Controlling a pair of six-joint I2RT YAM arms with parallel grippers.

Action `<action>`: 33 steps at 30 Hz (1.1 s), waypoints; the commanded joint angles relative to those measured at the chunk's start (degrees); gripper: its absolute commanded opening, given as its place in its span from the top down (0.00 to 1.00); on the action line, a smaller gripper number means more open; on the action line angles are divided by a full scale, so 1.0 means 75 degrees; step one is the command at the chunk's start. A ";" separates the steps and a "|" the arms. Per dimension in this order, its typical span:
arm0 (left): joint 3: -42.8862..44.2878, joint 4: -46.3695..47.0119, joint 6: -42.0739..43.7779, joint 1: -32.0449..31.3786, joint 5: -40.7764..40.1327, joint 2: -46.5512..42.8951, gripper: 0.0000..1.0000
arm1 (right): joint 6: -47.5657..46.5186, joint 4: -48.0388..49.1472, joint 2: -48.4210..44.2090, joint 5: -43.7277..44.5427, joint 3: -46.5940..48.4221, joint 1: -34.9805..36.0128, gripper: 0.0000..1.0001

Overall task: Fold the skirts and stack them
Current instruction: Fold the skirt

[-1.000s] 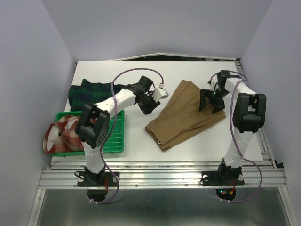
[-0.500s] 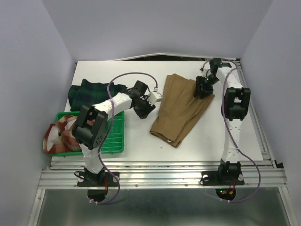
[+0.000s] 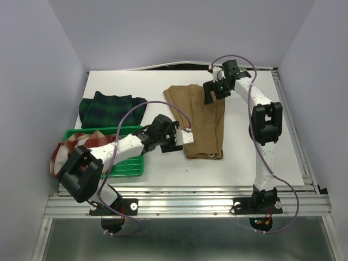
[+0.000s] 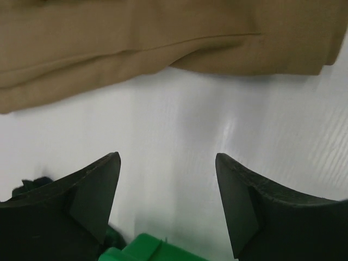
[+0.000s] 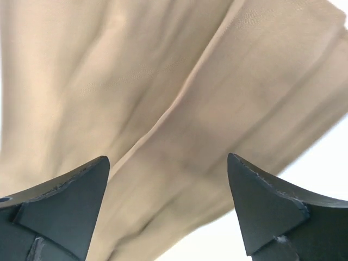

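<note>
tan skirt (image 3: 198, 117) is lying folded at the middle of the table (image 3: 239, 157), right gripper (image 5: 167, 157) hanging wide open over its far end, left gripper (image 4: 167, 157) gaping empty beside its near end, tartan skirt (image 3: 106, 106) at the left edge, plaid skirt (image 3: 68, 152) in the tray (image 3: 128, 166).

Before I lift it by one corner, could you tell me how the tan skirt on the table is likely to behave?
Probably floppy: the tan skirt lies flat in soft folds, so lifted by a corner it would likely sag and unfold. It looks like thin cloth, so probably light. If pushed across the smooth white table, it may bunch up rather than slide as one piece.
</note>
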 commanded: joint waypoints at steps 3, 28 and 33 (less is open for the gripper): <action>-0.0602 0.2415 0.0909 -0.1188 -0.0946 0.0232 0.18 | -0.0116 -0.0161 -0.1785 -0.1791 -0.0990 -0.0161 0.17; -0.0416 0.4407 0.0756 -0.3088 -0.2528 0.2846 0.18 | -0.0035 0.0412 -0.0707 -0.1722 -0.3864 -0.0079 0.59; -0.0228 0.4736 0.0605 -0.3100 -0.2903 0.3115 0.23 | 0.0094 0.0424 -0.0578 -0.1699 -0.3864 -0.0079 0.59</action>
